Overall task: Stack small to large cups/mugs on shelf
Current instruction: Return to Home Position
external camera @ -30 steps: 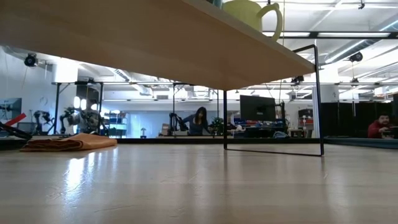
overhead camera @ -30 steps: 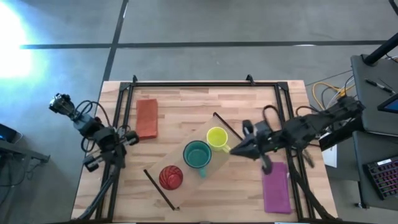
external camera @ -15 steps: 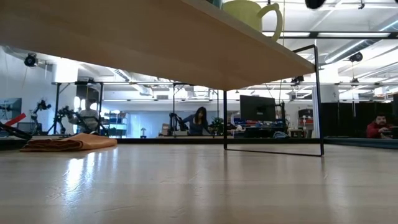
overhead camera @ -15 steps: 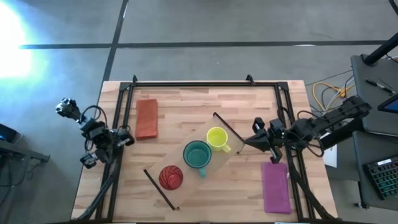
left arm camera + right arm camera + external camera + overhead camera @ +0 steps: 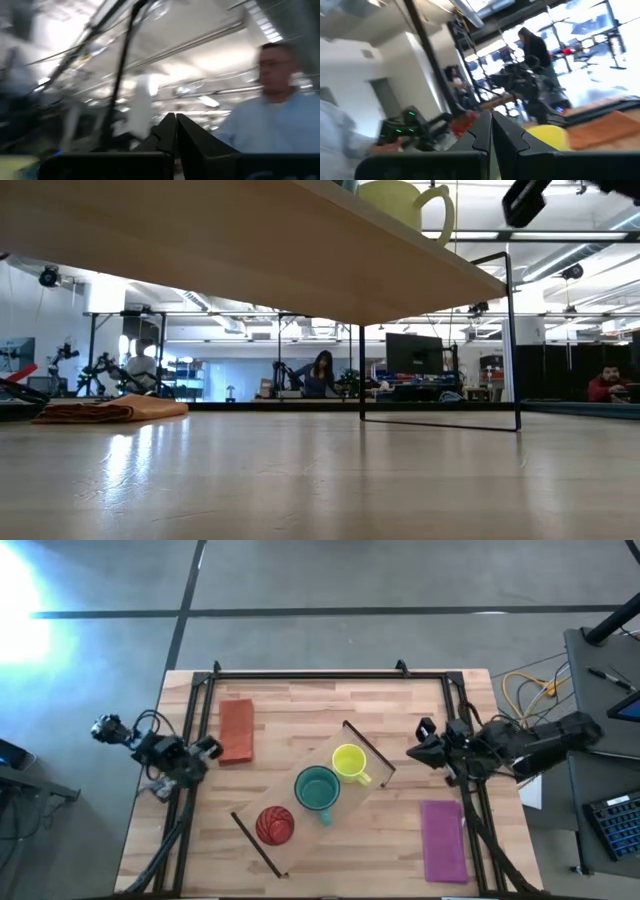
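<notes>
High view. Item one, the worktop (image 5: 320, 700), plank wood. Item two, the shelf (image 5: 348, 796), a long pale board set slantwise across the middle, with black bars at both short ends. On it stand three vessels in a row, apart from one another, upright with mouths up. The yellow mug (image 5: 349, 761) is at the end nearer my right arm, the teal mug (image 5: 317, 788) is in the middle, and the red cup (image 5: 275, 825) is at the other end. An orange cloth (image 5: 237, 730) and a purple cloth (image 5: 443, 840) lie flat on the worktop, off the shelf. My left fingers (image 5: 207, 749) hang at the left edge near the orange cloth. My right fingers (image 5: 415, 750) hang at the right edge, off the yellow mug's end, touching nothing.

Low view. The shelf's underside is overhead, with the yellow mug on top. The orange cloth is beyond, and there are people (image 5: 322, 372) in the room behind.

Left wrist view. My left fingers are pressed together with nothing between them. A person (image 5: 272, 120) in a pale blue shirt is beyond.

Right wrist view. My right fingers are likewise closed tip to tip and empty. The yellow mug and orange cloth are past them.

Handling, as I judge it. All three vessels are stiff, light and smooth, and would chip if knocked together.
- Mugs: pinch the wall across the rim, opposite the handle.
- Red cup: the ribs give purchase, so pinch across the rim.

I judge nothing is left to lift. Parking both arms is the step in hand.
</notes>
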`<state>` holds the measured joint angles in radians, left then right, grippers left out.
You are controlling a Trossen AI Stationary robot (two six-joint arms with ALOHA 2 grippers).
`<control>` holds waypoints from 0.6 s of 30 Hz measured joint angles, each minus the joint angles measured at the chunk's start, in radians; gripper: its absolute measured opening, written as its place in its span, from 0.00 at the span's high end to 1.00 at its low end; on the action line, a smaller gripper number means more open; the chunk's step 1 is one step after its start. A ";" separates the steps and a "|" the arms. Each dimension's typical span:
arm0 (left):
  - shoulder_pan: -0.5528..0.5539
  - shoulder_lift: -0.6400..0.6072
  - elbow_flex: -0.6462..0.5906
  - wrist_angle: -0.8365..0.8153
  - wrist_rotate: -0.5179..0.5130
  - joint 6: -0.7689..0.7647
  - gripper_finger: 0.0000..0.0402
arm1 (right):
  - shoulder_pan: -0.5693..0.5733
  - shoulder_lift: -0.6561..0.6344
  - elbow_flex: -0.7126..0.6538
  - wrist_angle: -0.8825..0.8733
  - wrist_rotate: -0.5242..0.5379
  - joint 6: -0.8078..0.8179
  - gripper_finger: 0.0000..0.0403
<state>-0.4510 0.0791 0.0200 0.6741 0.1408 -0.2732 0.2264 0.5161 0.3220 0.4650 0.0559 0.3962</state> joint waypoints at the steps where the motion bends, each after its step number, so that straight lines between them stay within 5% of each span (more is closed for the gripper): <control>1: 0.031 -0.005 0.002 -0.041 -0.018 -0.004 1.00 | -0.037 0.003 0.001 -0.014 -0.026 0.000 0.98; 6: 0.193 -0.049 0.045 -0.196 -0.027 -0.030 1.00 | -0.266 0.003 0.016 -0.065 -0.212 0.019 0.98; 12: 0.388 -0.047 0.072 -0.353 0.128 -0.154 1.00 | -0.545 0.017 0.015 -0.082 -0.503 0.081 0.98; 15: 0.449 -0.053 0.054 -0.354 0.221 -0.217 1.00 | -0.624 0.022 0.014 -0.077 -0.560 0.081 0.98; 18: 0.461 -0.053 0.048 -0.359 0.205 -0.218 1.00 | -0.641 0.022 0.014 -0.068 -0.560 0.055 0.98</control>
<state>0.0101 0.0261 0.0683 0.3149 0.3454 -0.4911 -0.4145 0.5382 0.3363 0.3966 -0.5044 0.4509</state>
